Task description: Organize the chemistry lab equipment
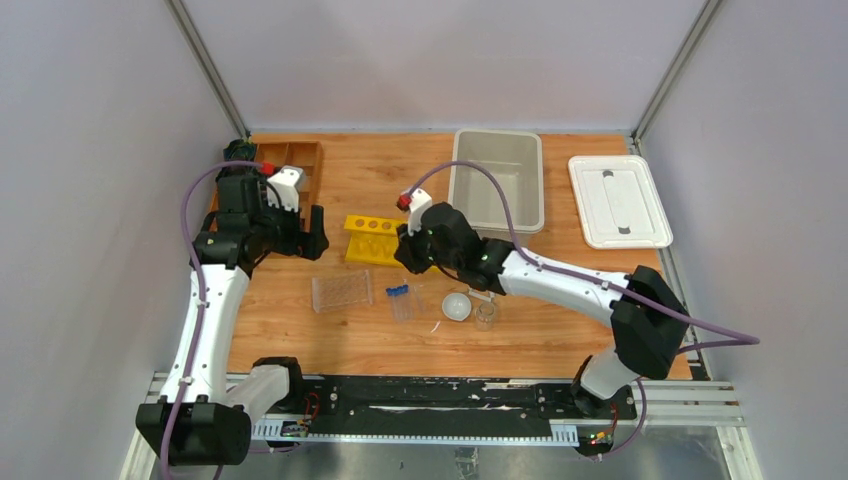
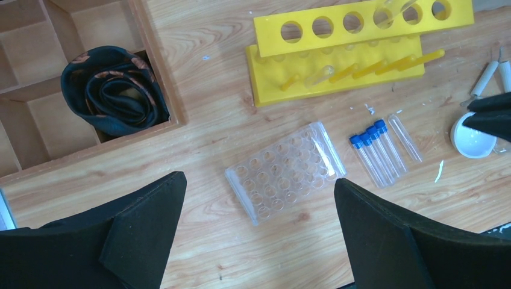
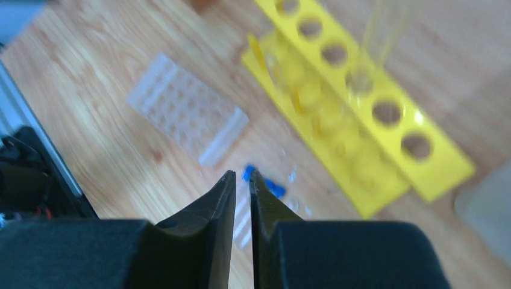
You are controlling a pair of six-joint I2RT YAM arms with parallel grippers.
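Since the thin clear blue-capped tubes (image 2: pixel 375 150) lie loose just beside the clear plastic rack (image 2: pixel 283 171), I'd pinch mid-barrel, gently: light, slick, probably brittle, prone to roll. Status: left gripper (image 2: pixel 256 183) spread wide, right gripper (image 3: pixel 241 177) nearly together, looks empty through the blur.

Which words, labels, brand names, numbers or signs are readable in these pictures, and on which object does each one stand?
None: no text can be read in any view.
The yellow rack, the clear plastic rack, the blue-capped tubes, the grey bin and the white lid show no print.
The right wrist view is too blurred to judge.
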